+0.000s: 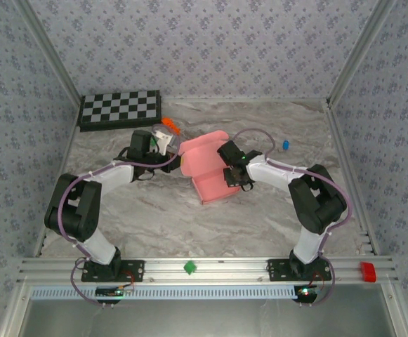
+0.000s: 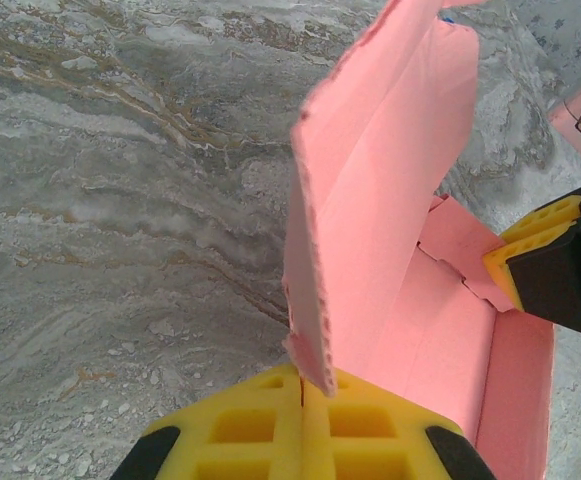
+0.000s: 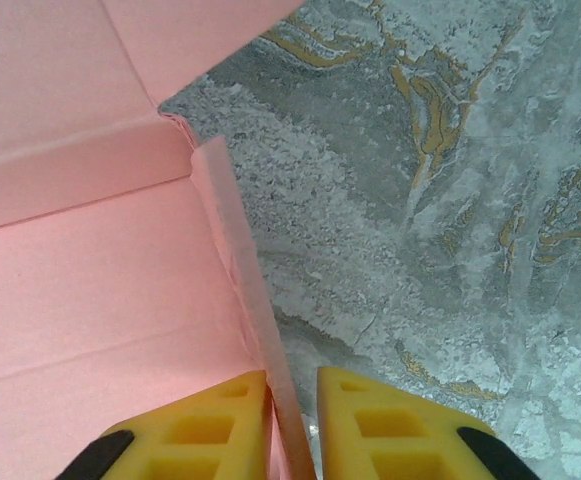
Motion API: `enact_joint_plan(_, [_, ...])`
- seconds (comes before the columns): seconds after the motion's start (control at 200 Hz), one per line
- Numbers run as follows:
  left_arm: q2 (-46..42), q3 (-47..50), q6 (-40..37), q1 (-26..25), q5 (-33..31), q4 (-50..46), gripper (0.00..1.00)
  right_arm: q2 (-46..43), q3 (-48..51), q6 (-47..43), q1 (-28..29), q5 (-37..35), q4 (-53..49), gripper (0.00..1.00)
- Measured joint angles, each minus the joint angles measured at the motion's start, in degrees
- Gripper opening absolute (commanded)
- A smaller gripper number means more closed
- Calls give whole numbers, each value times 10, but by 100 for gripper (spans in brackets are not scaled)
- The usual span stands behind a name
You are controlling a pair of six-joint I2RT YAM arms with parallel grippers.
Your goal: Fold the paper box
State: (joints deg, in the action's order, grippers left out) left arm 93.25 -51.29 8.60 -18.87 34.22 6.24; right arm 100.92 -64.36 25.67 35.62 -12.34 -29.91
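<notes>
The pink paper box (image 1: 205,168) lies mid-table as a shallow tray with its lid flap tilted up at the far left. My left gripper (image 1: 175,149) is shut on the lower edge of that raised flap (image 2: 380,190); the card sits pinched between the yellow pads (image 2: 305,385). My right gripper (image 1: 230,175) straddles the tray's right side wall (image 3: 232,240). Its left pad lies against the wall and a narrow gap remains at the right pad (image 3: 292,400). The right gripper's yellow finger (image 2: 530,245) reaches over the tray's far wall in the left wrist view.
A black-and-white checkerboard (image 1: 119,109) lies at the back left, with a small orange brick (image 1: 170,127) just to the right of it. A small blue piece (image 1: 285,145) sits at the back right. Green (image 1: 189,267) and red (image 1: 367,272) blocks rest on the front rail.
</notes>
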Motion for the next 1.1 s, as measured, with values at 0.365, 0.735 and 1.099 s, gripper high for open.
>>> enact_joint_plan(0.365, [6, -3, 0, 0, 0, 0, 0, 5, -1, 0, 6, -10, 0, 16])
enact_joint_plan(0.735, [6, -3, 0, 0, 0, 0, 0, 15, -9, 0, 13, -23, -8, 15])
enact_joint_plan(1.099, [6, -3, 0, 0, 0, 0, 0, 15, -8, 0, 3, -5, -5, 20])
